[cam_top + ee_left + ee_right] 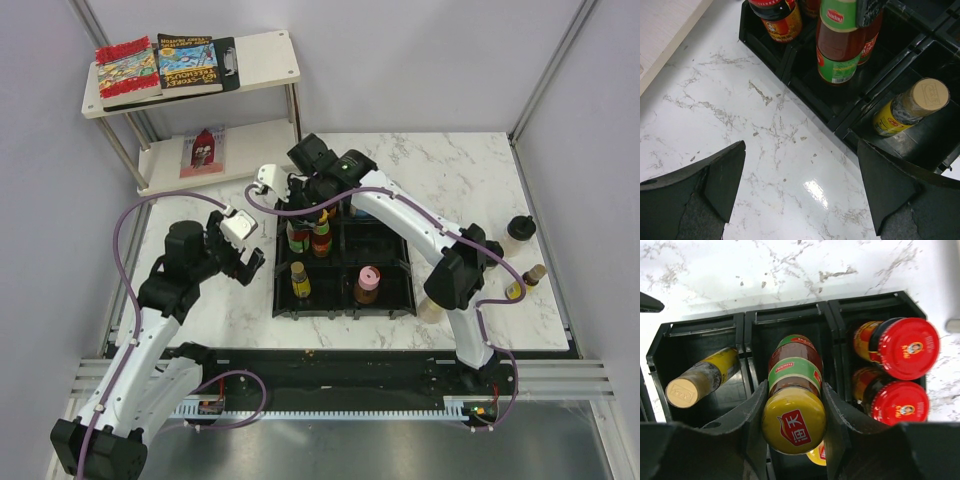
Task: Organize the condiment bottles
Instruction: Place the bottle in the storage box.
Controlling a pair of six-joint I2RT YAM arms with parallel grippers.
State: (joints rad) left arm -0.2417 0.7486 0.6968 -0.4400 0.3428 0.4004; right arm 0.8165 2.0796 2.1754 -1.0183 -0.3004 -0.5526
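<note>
Saw a black tray (392, 290) of compartments at the middle of the marble desk (470, 170), and at the far left a two-tier shelf (265, 55) with two books (160, 65) on top and a red booklet (204, 150) on the lower tier. Found the right arm stretched across the tray from the right, hiding most of its far compartments from above. Noted two more bottles outside the tray, well apart from it at the desk's right edge: a black-capped jar (519, 227) and, nearer, a brown-capped bottle (524, 283). Found the left fingers (715, 185) spread wide with nothing between them, over bare marble just beside the tray's left wall. Found the right fingers (747, 425) closed against both sides of a yellow-capped bottle (794, 425) with a green label, upright in the middle compartment of the tray's left column. Got from the right wrist view, clearer than from above: two red-capped bottles (907, 347) together in the far compartment of that column, and a cream-capped bottle (700, 380) alone in the near one. Got only from the top view a pink-capped jar (367, 283) in the near right compartment. Could not make out a yellow scrap (816, 455) below the held bottle.
</note>
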